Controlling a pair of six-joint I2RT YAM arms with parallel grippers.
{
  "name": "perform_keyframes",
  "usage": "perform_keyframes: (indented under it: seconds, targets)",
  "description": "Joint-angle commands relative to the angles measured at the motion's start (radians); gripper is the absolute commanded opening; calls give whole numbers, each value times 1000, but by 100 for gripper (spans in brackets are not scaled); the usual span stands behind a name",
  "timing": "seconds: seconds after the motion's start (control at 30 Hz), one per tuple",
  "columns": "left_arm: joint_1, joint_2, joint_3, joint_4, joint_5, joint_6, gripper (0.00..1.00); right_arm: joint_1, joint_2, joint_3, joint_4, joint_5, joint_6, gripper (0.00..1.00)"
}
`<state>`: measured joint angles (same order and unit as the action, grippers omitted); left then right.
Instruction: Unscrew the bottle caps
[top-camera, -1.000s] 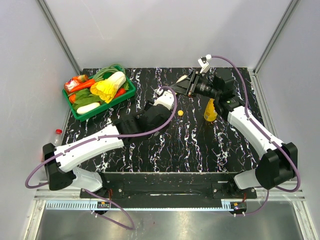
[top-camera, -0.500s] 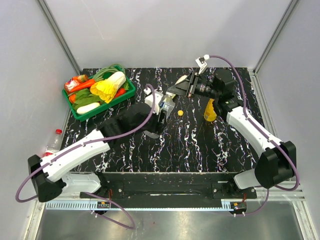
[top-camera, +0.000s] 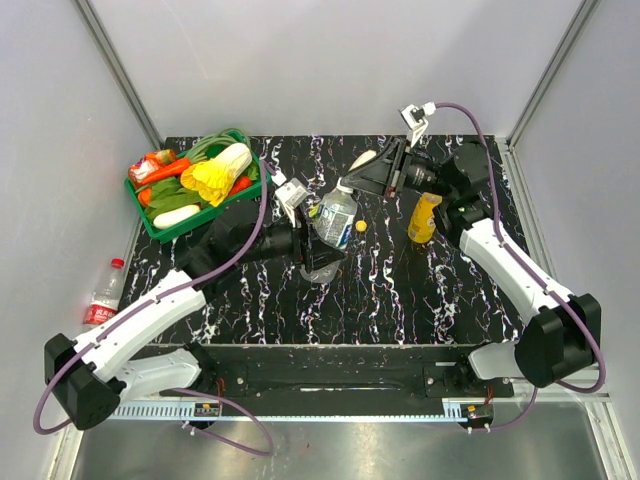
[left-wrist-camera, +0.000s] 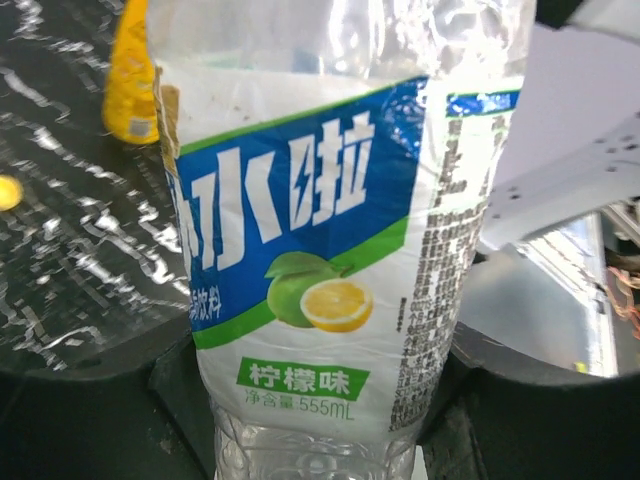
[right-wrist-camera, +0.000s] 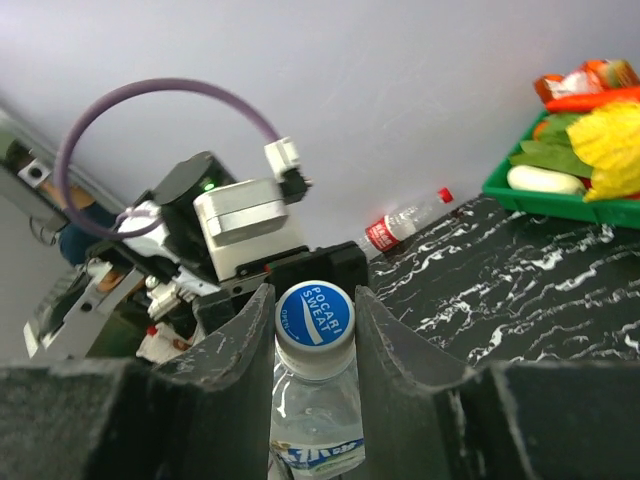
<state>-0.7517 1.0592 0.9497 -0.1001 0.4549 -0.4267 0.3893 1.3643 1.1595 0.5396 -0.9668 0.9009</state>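
Top external: I count three bottles. My left claw (top-camera: 318, 258) grasps the blue-label bottle (top-camera: 335, 215) by its body, my right claw (right-wrist-camera: 315, 300) is clenched on its blue cap (right-wrist-camera: 314, 312); orange bottle (top-camera: 423, 218) stands just right of that claw, red-label bottle (top-camera: 103, 295) lies well left of the left claw
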Motion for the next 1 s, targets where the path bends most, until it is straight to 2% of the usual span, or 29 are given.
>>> perform_keyframes:
  seconds: [0.0,0.1,0.2,0.33,0.4,0.5,0.57,0.63,0.73,0.8,0.9,0.97]
  targets:
    - [9,-11,-25,359,310,-105,8,19,-22,-17,304,-167,124,0]
    - [20,-8,-48,502,410,-174,8,19,-19,-11,405,-222,162,0]
    - [25,21,-74,710,516,-294,8,19,-21,-4,489,-262,188,0]
    - [26,70,-81,939,587,-438,9,17,-18,-9,664,-274,275,0]
    - [26,82,-72,939,585,-440,9,19,-16,-7,677,-273,288,0]
    - [25,84,-54,822,564,-371,9,17,-16,-9,675,-262,293,1]
    - [25,71,-40,722,536,-308,9,14,-14,-9,671,-251,290,33]
    - [25,56,-31,601,484,-238,9,8,-17,-7,665,-239,291,54]
    - [26,33,-11,427,411,-140,8,-6,-24,-7,639,-199,285,80]
    - [26,22,4,323,357,-84,8,-12,-28,-7,603,-168,270,91]
    - [23,4,21,190,268,-15,8,-17,-53,0,426,-103,195,100]
    - [20,-5,34,126,204,22,8,-15,-86,11,256,-43,101,100]
